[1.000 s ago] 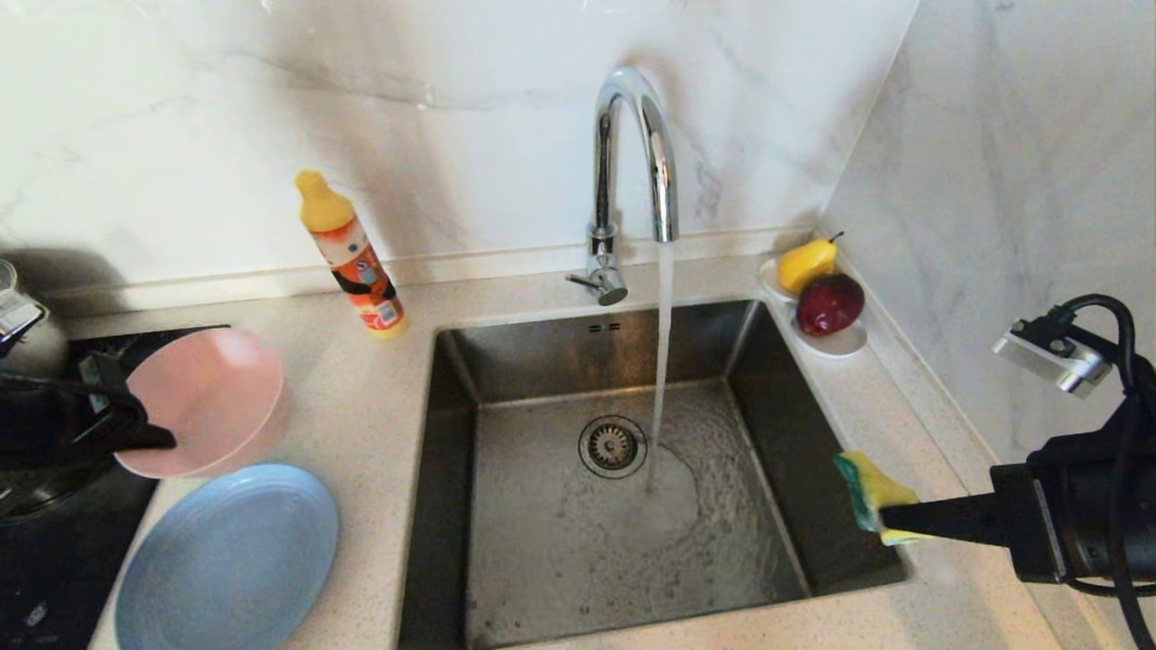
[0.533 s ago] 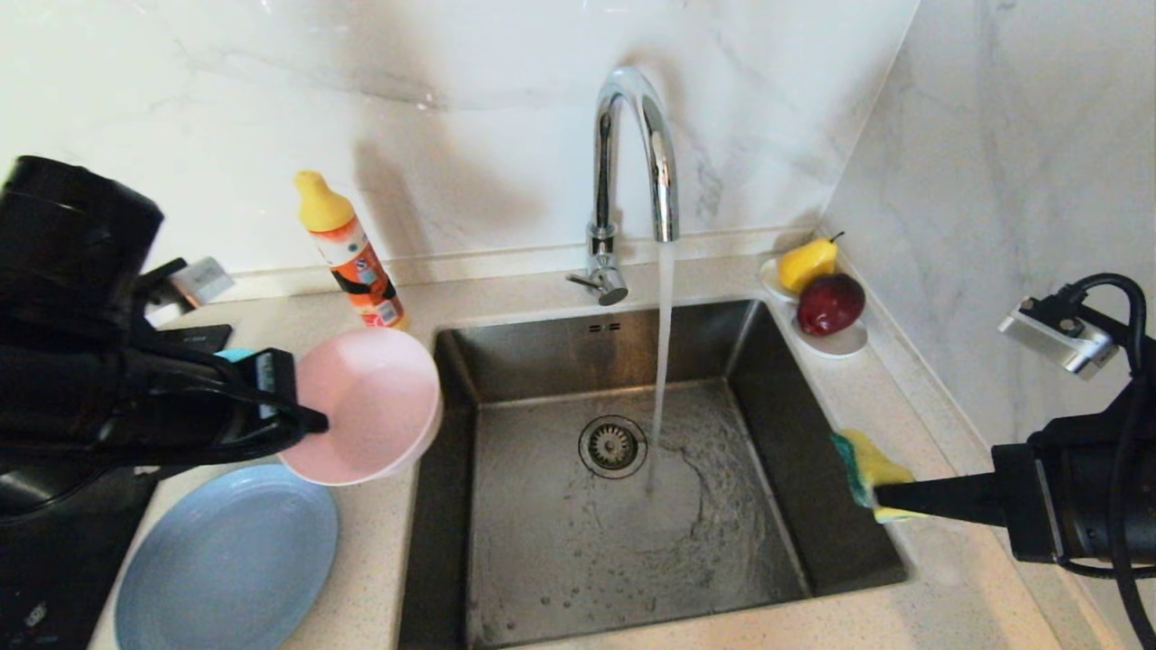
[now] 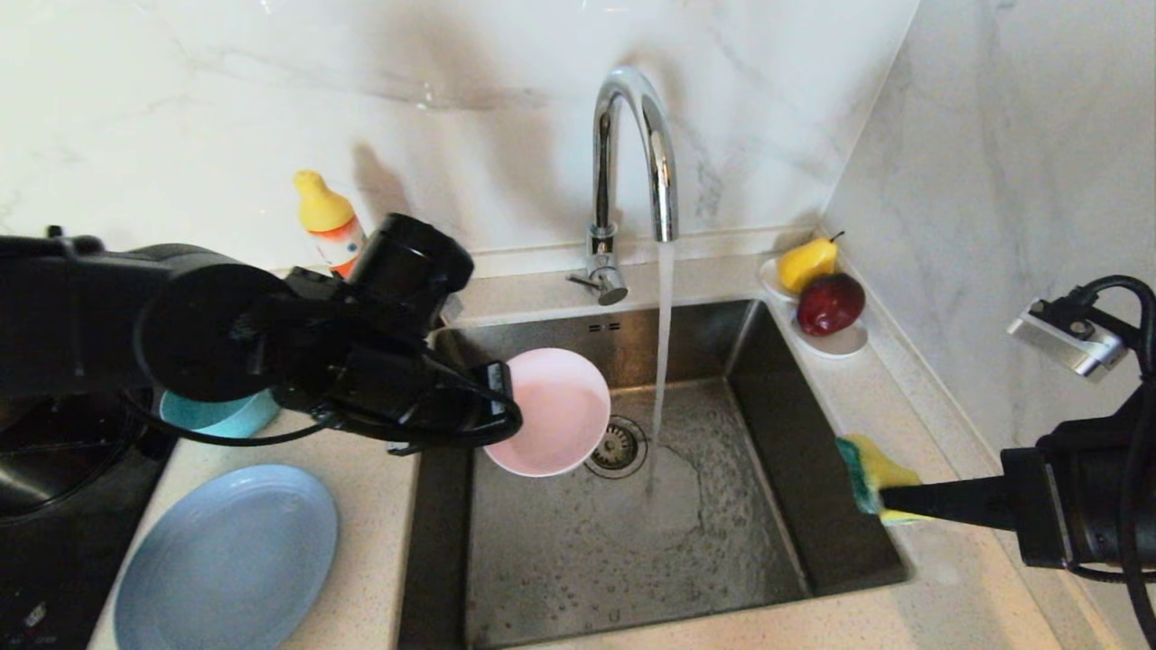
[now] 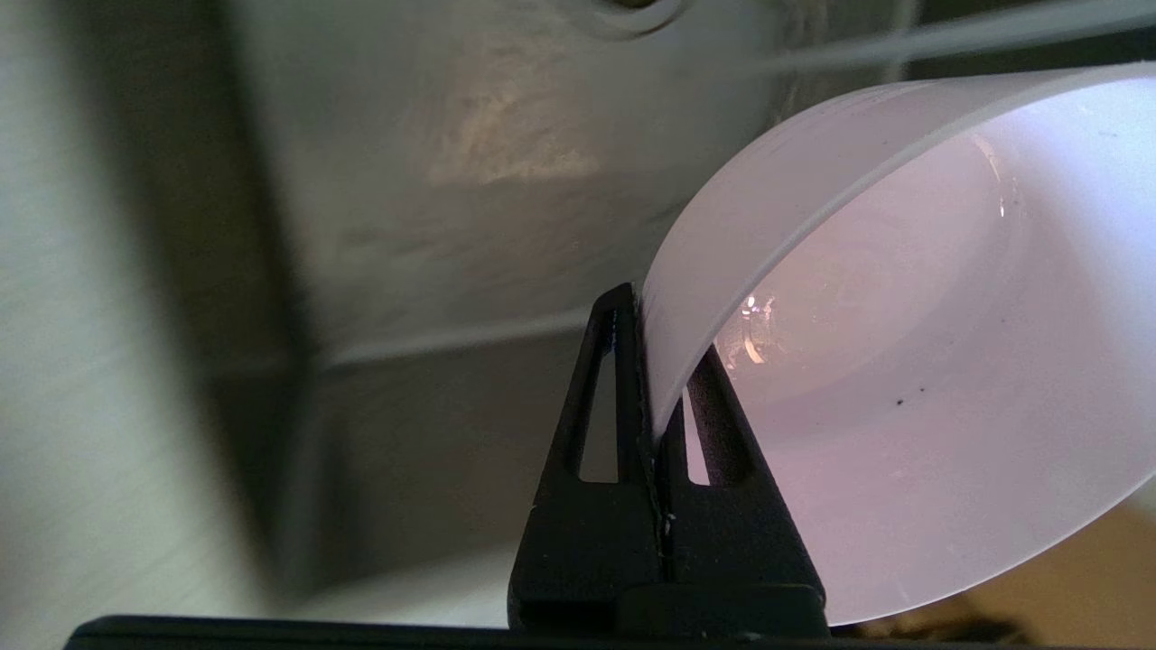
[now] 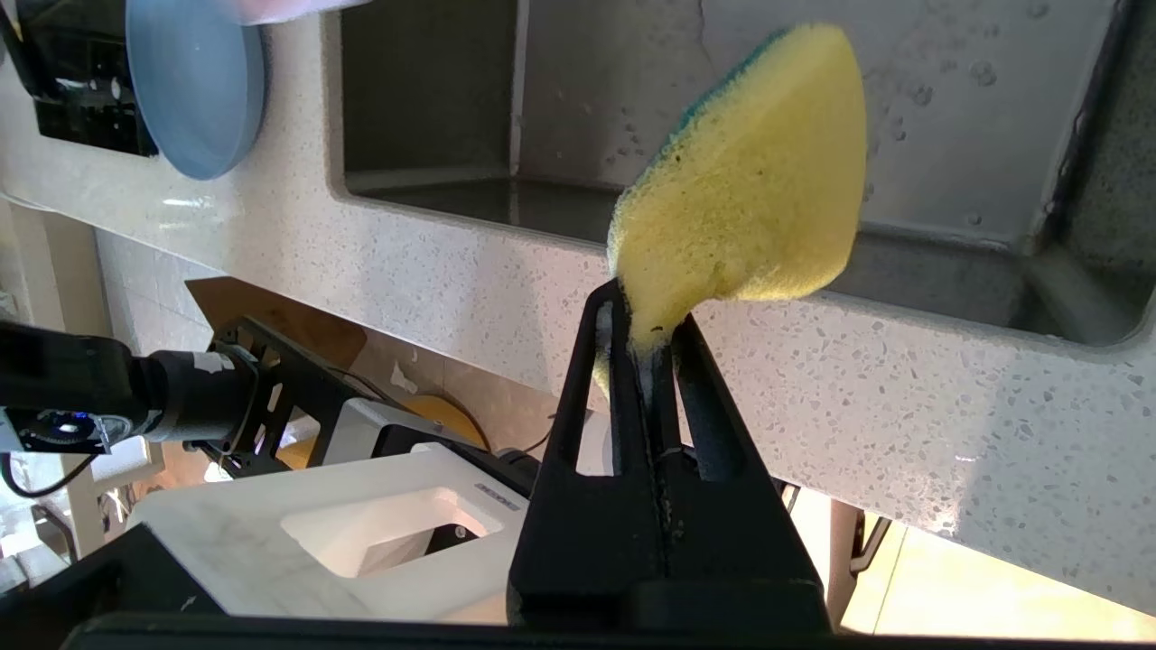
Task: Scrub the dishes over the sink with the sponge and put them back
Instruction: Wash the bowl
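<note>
Right gripper, clamped on sponge at sink edge; pink bowl, clamped by left gripper, lies leftward.

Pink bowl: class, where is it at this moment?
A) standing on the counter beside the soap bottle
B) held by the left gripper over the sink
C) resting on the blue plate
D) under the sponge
B: the left gripper pinches the pink bowl by its rim above the sink.
</note>
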